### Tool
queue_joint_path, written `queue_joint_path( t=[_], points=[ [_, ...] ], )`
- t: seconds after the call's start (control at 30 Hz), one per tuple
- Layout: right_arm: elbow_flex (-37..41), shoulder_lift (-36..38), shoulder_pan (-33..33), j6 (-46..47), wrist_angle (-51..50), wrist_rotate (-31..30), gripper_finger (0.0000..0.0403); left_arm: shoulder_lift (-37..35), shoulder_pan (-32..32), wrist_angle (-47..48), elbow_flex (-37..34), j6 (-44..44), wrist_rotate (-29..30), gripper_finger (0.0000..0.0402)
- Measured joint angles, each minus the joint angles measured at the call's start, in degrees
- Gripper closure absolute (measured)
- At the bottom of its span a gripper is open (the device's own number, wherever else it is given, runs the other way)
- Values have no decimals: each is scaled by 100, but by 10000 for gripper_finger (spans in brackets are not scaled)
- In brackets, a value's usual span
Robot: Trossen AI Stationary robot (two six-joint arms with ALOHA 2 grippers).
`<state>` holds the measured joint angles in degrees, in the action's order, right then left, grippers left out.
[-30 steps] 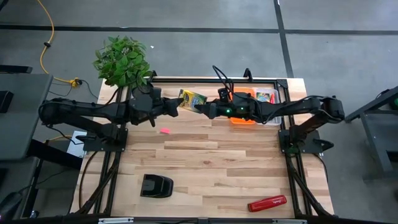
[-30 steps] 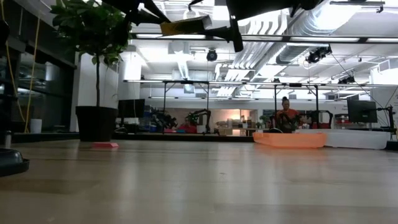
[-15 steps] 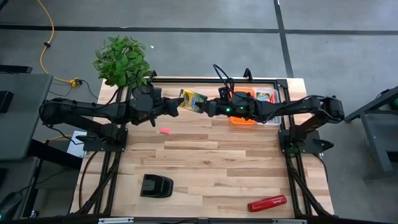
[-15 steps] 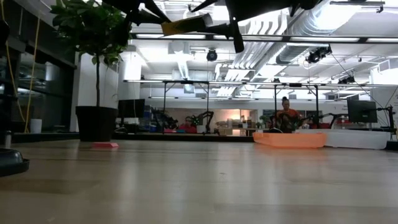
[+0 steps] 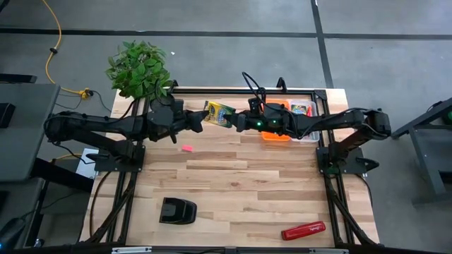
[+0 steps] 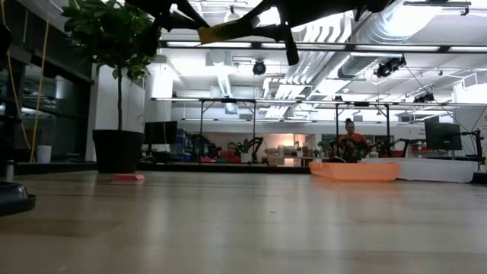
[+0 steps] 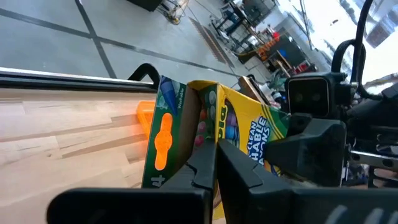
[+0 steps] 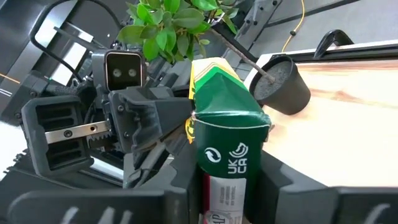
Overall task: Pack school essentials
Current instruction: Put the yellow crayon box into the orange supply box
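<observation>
A yellow-green crayon box (image 5: 219, 113) hangs in the air over the table's far middle, between my two grippers. My left gripper (image 5: 203, 120) reaches it from the table's left and is shut on its near end (image 7: 214, 146). My right gripper (image 5: 232, 121) reaches it from the right, its fingers closed on the other end (image 8: 227, 134). In the low view the box (image 6: 228, 30) shows high above the tabletop. A tiny pink eraser (image 5: 187, 148) lies flat on the wood, left of the middle. My left gripper pinches a thin edge of the crayon box, at the corner where its green side and yellow face meet (image 7: 210, 140), between its two fingers. They come level from the table's left. The box is lifted clear. My right gripper holds the box's green end (image 8: 229, 168) between its two fingers (image 8: 277, 177), one on each broad face. They come level from the table's right, along the box. The box stays clear of the table.
An orange tray (image 5: 277, 134) and a clear container (image 5: 305, 110) with small things stand at the far right, under my right arm. A black blocky object (image 5: 176, 210) sits near left, a red stapler (image 5: 304, 230) near right. A potted plant (image 5: 140, 67) stands at the far left corner.
My right gripper's fingers have closed from wide open onto the free end of the crayon box. The box has stayed in the air, held by my left gripper.
</observation>
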<state>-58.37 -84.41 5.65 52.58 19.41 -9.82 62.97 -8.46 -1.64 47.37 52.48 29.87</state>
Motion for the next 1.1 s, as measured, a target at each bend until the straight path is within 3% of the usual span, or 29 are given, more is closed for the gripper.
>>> queue_joint_path(
  t=[0.13,0.4,0.57,0.8,1.03,1.1],
  points=[
    [0,89,77,-57,-79,152,330,-113,-159,41,-2,-190,-369,379],
    [2,726,417,-711,-1204,251,339,-524,-486,75,-2,-615,-760,304],
    [4,1418,602,-1382,-2216,332,340,-937,-590,-39,-4,-1266,-1516,270],
    [12,2543,634,-2328,-3839,319,340,-1520,-563,-136,-4,-2266,-2777,267],
    [701,4189,640,-1933,-5268,-192,340,-1818,-565,-119,-4,-2423,-2791,270],
    [774,4646,641,-1781,-6113,-280,340,-1849,-565,-121,-4,-2421,-2790,270]
  ],
)
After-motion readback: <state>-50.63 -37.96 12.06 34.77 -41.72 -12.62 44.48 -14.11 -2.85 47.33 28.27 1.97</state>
